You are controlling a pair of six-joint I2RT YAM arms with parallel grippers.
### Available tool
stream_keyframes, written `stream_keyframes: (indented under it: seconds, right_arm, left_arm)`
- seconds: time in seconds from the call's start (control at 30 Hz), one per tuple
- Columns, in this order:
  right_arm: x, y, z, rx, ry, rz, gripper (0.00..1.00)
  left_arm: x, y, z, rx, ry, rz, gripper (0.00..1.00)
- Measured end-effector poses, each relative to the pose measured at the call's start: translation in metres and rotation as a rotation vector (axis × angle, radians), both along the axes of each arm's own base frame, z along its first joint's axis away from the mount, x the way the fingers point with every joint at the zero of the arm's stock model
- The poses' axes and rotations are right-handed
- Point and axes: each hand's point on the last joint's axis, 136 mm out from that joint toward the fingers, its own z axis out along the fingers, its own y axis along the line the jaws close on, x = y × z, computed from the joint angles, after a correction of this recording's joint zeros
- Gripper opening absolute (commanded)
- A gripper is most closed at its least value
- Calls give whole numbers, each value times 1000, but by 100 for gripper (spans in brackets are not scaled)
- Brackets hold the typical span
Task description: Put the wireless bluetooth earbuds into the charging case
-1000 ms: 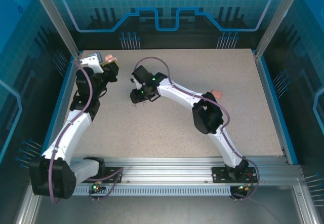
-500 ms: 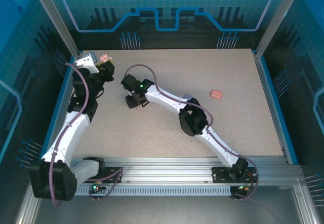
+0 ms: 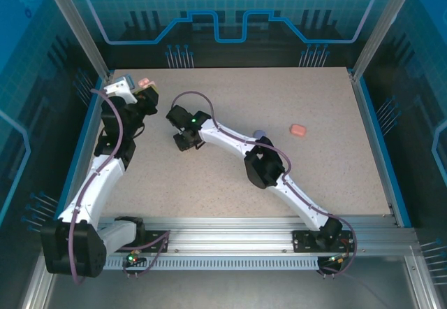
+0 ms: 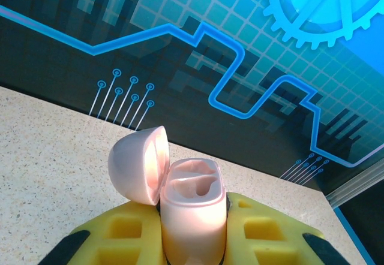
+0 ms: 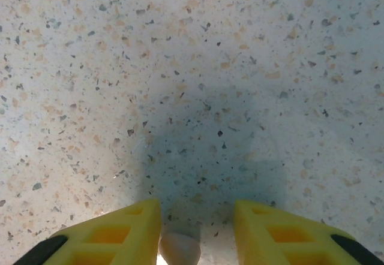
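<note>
Pink charging case (image 3: 144,83) sits way over by the far-left corner of the table (image 3: 230,183), held up off the surface by the left gripper (image 4: 193,244). From the left wrist camera you can see the yellow fingers (image 4: 120,232) clamped on both sides of the case body. It's standing upright with the lid (image 4: 139,164) flipped open and hanging off to the left, and the two wells inside face the camera.

Moving right, the right gripper (image 3: 184,141) is down low over the speckled tabletop, just right of the left arm and apart from it. On its wrist camera the jaws are partway apart, with a tiny pale nub (image 5: 179,250) poking out between them at the bottom edge. It could be one of the pale pink earbuds, but honestly it's too cut off to say. I also can't tell whether it's actually pinched or just sitting in the gap.

Further right, something small and purplish (image 3: 259,133) peeks out beside the right arm's elbow. Past that, a coral-pink case (image 3: 298,130) lies on the table by itself, well away from both grippers.
</note>
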Motion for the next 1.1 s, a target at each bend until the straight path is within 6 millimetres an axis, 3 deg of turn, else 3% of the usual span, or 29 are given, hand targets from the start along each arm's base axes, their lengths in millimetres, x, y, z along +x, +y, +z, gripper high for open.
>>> stream_keyframes:
  seconds: [0.4, 0.77, 0.97, 1.1]
  right_arm:
    - [-7, 2, -1, -31, -22, 12, 36]
    - [-9, 0, -1, -51, -29, -15, 26]
    - [-10, 0, -1, -58, -37, -24, 12]
    - [-9, 0, -1, -60, -41, -31, 9]
  left_arm:
    - [0, 1, 2, -1, -16, 2, 0]
    - [0, 0, -2, -2, -11, -3, 0]
    - [0, -1, -2, -2, -12, -7, 0]
    - [0, -1, -2, -3, -12, -10, 0]
